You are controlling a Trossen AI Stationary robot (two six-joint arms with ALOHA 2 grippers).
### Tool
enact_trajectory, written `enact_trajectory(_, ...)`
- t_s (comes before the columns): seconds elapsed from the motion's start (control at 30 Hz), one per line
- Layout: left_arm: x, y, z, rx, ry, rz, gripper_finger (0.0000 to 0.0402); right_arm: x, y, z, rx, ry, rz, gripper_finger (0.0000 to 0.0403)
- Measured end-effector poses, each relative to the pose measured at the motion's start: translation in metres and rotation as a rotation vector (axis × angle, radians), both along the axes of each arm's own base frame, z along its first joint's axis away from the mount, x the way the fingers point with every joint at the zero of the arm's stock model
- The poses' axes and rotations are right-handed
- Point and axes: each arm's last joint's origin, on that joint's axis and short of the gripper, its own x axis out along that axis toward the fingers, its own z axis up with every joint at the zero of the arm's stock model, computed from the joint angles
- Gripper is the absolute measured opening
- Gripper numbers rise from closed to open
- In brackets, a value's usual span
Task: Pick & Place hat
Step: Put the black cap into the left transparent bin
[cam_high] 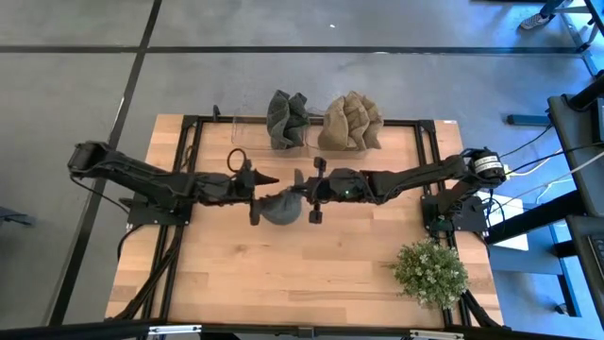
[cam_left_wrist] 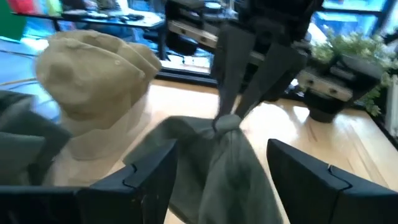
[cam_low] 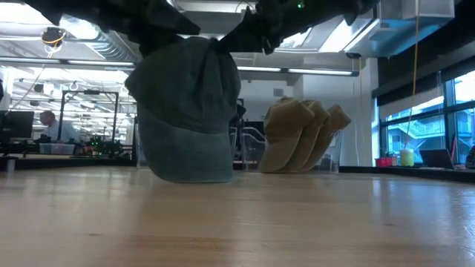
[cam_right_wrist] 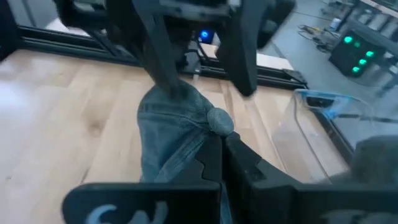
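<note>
Light wooden slatted table (cam_high: 283, 274). Mid-table, a grey-blue denim cap (cam_high: 280, 208) (crown bunched) hangs pinched by the right gripper (cam_right_wrist: 219, 138), brim just above the wood. Left gripper (cam_left_wrist: 217, 177) straddles it, fingers spread, released. Tan caps (cam_high: 350, 122) stacked behind.

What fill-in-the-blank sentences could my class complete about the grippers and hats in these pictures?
1. The right gripper is pinched shut on the ____ hat.
2. The left gripper's fingers stand ____ on either side of that hat.
3. The stack of ____ hats sits at the table's far edge.
4. The ____ stands near the right arm's base.

Missing words: grey; open; tan; plant
</note>
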Motion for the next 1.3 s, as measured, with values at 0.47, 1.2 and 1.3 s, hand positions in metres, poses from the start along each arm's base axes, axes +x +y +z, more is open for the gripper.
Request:
enact_trajectory(0.47,0.029,0.008,-0.007,-0.044,0.058,-0.103,0.0171,0.001,0.000,-0.001,0.005,-0.002,0.017,0.0002)
enact_trajectory(1.2,0.027,0.009,-0.006,0.020,0.089,-0.110,0.0019,0.000,0.000,-0.003,0.002,0.018,0.015,0.0008)
enact_trajectory(1.3,0.027,0.009,-0.006,0.053,0.097,-0.099,0.0006,0.000,0.000,-0.003,0.001,0.018,0.013,0.0009)
